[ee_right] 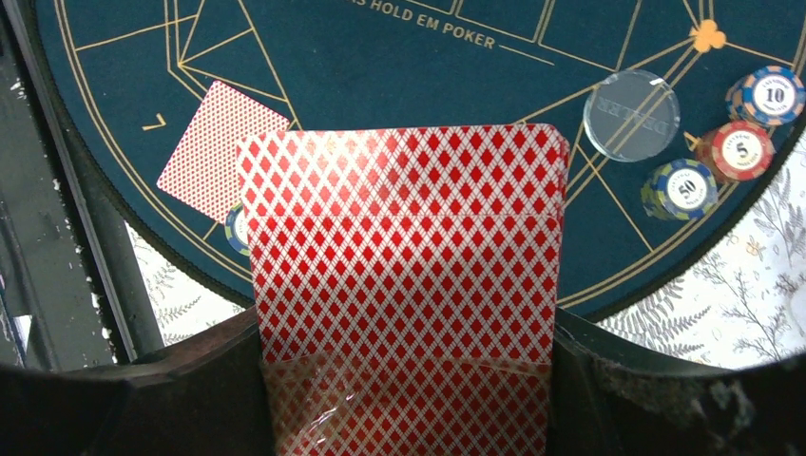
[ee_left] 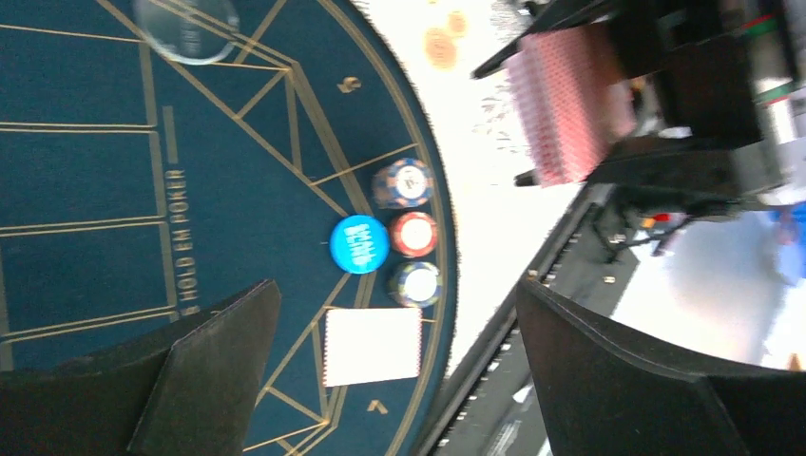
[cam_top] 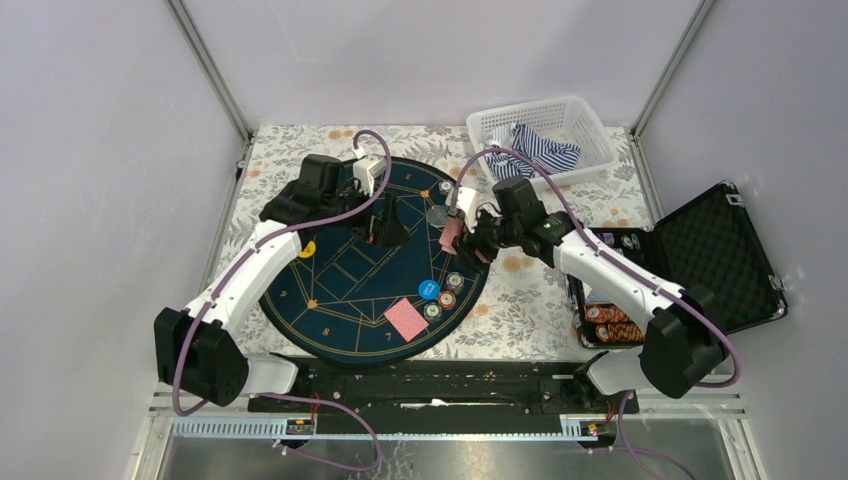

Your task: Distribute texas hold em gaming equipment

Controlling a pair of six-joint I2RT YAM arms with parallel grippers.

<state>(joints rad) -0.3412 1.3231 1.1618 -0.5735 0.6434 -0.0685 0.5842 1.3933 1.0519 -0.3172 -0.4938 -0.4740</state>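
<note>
**Holding the deck up at the mat's edge for the next card**

The right fingers (ee_right: 152,408) are gripping the deck of red-backed playing cards (ee_right: 404,275) by its lower part, one finger on each long side. The upper part is standing free, and I think this is offering the top card to the other arm. The deck is hanging over the right edge of the round navy mat (cam_top: 330,300), near the clear dealer button (ee_right: 631,115).

The left fingers (ee_left: 209,380) are spread wide and holding nothing. They are hovering above the mat and pointing toward the deck, probably preparing to take a card.

One dealt card (cam_top: 407,319) is lying face down by the number 7 at the near rim. A blue disc (ee_left: 359,244) and three chips (ee_left: 414,234) are sitting just beside it, so this seat is looking served. A second group of three chips (ee_right: 739,150) is waiting beside the dealer button. An orange disc (cam_top: 308,248) is lying at the left rim. The other seats are, in my judgement, waiting for their share.

A white basket (cam_top: 580,112) with striped cloth is standing at the far corner of the bench (cam_top: 530,300). An open black case (cam_top: 715,250) with more chips is lying on the right.

The two arms are working close together, and the chips by the dealer button are sitting close by the deck, so a careless move could be knocking them.
</note>
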